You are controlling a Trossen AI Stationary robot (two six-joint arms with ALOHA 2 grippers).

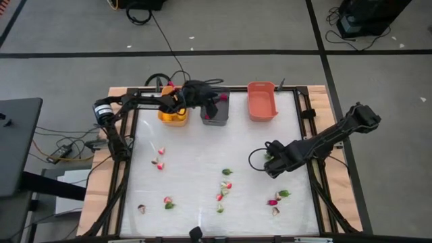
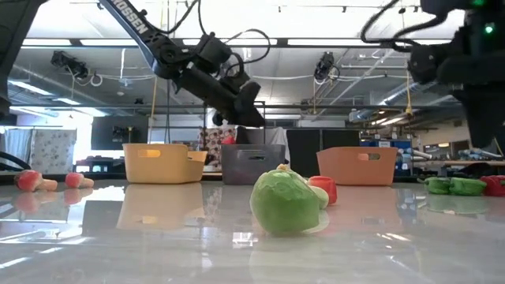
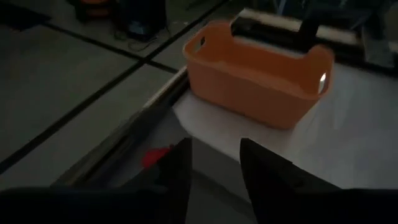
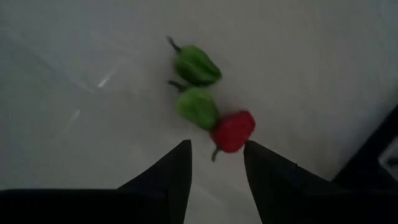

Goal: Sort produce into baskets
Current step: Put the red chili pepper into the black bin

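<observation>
Hovering above the dark grey basket (image 1: 216,111), the left gripper (image 1: 214,101) shows its fingers (image 3: 264,177) parted with a clear gap and nothing between them. A small red piece (image 3: 158,155) lies just beside one fingertip in the left wrist view; the salmon basket (image 3: 258,78) stands farther ahead. The yellow-orange basket (image 1: 173,113) sits just beside the grey one, under the left arm's wrist.

Right gripper (image 1: 271,169) hangs low over the desk (image 1: 202,152), fingers (image 4: 270,177) spread and empty. Just ahead of the tips lie a red pepper (image 4: 233,130) and two green peppers (image 4: 196,65), the nearer green one touching the red.

Left arm reaches across from the desk's left edge; right arm angles in from the right.

White desk surface, produce scattered across it. A green leafy piece (image 2: 286,201) sits closest to the low camera.
</observation>
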